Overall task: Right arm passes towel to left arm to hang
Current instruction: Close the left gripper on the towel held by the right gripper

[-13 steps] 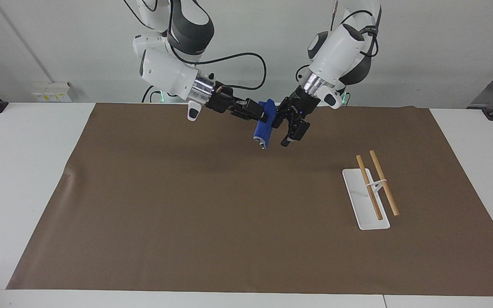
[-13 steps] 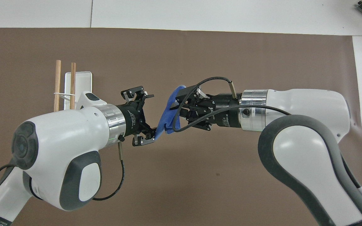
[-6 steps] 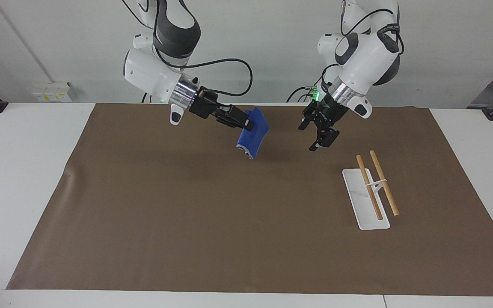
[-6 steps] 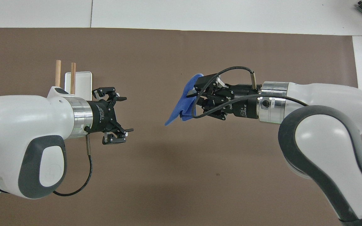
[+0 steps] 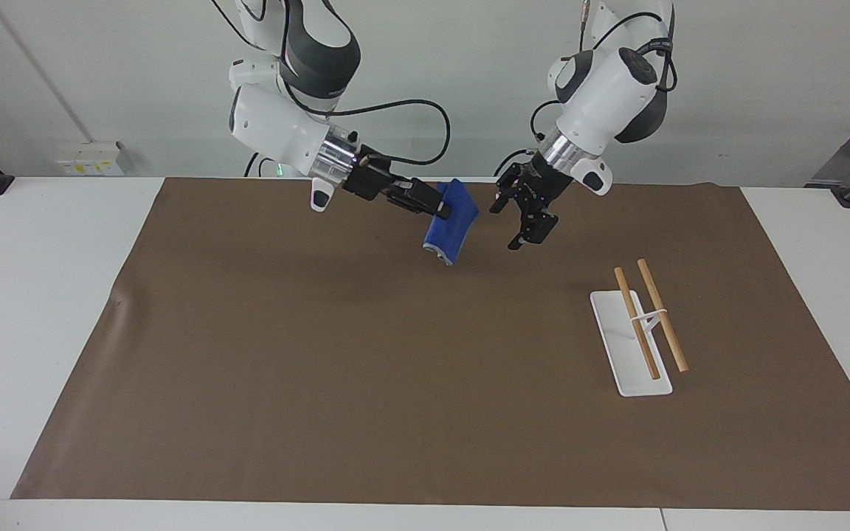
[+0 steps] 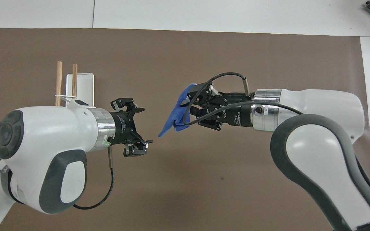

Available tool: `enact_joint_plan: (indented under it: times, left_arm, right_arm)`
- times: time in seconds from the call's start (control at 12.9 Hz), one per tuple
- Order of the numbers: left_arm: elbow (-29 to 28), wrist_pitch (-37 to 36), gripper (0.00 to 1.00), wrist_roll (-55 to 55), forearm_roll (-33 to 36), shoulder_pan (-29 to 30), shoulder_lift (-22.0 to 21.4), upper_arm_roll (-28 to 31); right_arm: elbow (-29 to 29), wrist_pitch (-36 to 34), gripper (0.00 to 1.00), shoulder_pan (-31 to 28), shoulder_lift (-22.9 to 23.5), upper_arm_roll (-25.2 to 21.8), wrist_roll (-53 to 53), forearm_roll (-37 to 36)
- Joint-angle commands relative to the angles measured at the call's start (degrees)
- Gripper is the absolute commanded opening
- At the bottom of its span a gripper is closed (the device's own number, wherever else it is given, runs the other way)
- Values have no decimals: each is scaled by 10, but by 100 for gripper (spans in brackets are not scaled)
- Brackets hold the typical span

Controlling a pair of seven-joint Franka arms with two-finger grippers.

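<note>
The bright-blue towel (image 5: pixel 448 227) (image 6: pixel 176 116) hangs in the air over the brown mat's robot-side middle, pinched at its upper edge by my right gripper (image 5: pixel 442 209) (image 6: pixel 191 107), which is shut on it. My left gripper (image 5: pixel 522 224) (image 6: pixel 145 125) hovers a short gap away from the towel, toward the left arm's end. Its fingers are spread open around nothing and point at the cloth. The towel's lower corner dangles free between the two grippers.
A white rack base (image 5: pixel 620 363) (image 6: pixel 83 81) carrying two wooden rods (image 5: pixel 662 316) (image 6: pixel 58 83) stands on the brown mat (image 5: pixel 322 369) toward the left arm's end. White tabletop surrounds the mat.
A second ago both grippers were together at the towel. They then drew apart, and have now moved back toward each other. The towel stayed in the right gripper throughout.
</note>
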Motion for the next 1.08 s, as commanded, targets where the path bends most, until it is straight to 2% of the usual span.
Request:
enact_joint_plan:
  times: [0.0,0.62,1.01]
  left_arm:
    - [-16,4,100,-45,-3,-20,-18,6]
    - [-16,-4,100,-181,-3,-17,-18,6]
    - [-17,13,100,-209,-5,-14,-18,6]
  right_arm:
    - [-13,8,15,4,-9,4,21,4]
    - [-11,15,15,10,-9,3,13,-14]
    - [-9,15,15,9,-10,3,9,-32]
